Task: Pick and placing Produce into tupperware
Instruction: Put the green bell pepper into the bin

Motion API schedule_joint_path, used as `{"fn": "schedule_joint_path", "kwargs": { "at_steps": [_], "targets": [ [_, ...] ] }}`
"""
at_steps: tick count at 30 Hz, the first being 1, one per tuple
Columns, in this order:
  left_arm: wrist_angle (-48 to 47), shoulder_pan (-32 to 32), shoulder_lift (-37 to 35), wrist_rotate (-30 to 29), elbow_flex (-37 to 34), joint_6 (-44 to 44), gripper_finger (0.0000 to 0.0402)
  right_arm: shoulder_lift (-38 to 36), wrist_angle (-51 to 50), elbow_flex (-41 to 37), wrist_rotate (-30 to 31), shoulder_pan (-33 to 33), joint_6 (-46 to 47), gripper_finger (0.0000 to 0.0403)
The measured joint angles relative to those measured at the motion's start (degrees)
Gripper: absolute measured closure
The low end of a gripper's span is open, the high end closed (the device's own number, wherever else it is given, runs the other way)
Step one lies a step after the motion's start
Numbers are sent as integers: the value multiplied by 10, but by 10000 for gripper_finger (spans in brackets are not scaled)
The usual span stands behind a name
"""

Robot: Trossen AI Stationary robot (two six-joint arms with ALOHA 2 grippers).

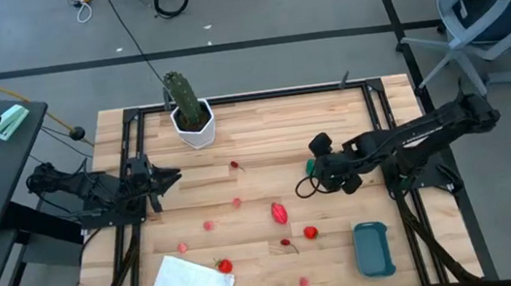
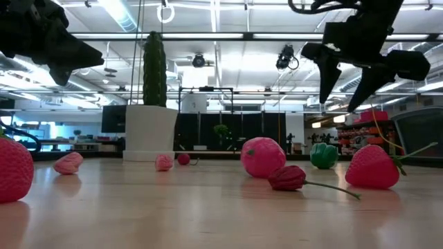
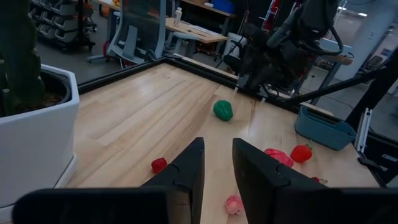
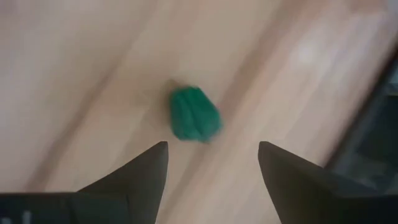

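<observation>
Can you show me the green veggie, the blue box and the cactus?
green veggie (image 4: 194, 122), right wrist view, middle of its body
blue box (image 1: 373, 249), high view, its rim
cactus (image 2: 154, 68), low view, its green stem

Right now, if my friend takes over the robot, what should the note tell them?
Right gripper: open, empty, hanging above the green toy vegetable, not touching it.
Left gripper: empty, fingers a little apart, waiting at the table's left side near the cactus pot.
Tupperware: near the table's front right, nothing visible inside.
Red and pink produce, such as the big pink piece: scattered on the wood.
Done: nothing packed yet.
Left: grab the green one, then all the others.
</observation>
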Motion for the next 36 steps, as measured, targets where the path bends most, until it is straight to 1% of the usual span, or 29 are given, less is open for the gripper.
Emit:
{"fn": "schedule_joint_path", "kwargs": {
  "at_steps": [2, 6, 9, 15, 24, 33, 36],
  "targets": [
    [0, 0, 0, 0, 0, 0, 318, 14, 5, 0, -23, 0, -1, 144],
    [0, 0, 0, 0, 0, 0, 321, 40, 7, 0, -25, -1, -22, 144],
    [0, 0, 0, 0, 0, 0, 319, 55, 7, 0, -19, -4, -46, 144],
    [0, 0, 0, 0, 0, 0, 311, 72, 22, 0, 16, -5, -98, 144],
    [0, 0, 0, 0, 0, 0, 318, 93, 38, 0, 17, -13, -114, 144],
    [0, 0, 0, 0, 0, 0, 311, 151, 59, -1, 18, -36, -124, 144],
    [0, 0, 0, 0, 0, 0, 311, 166, 65, -1, 31, -41, -133, 144]
  ]
}}
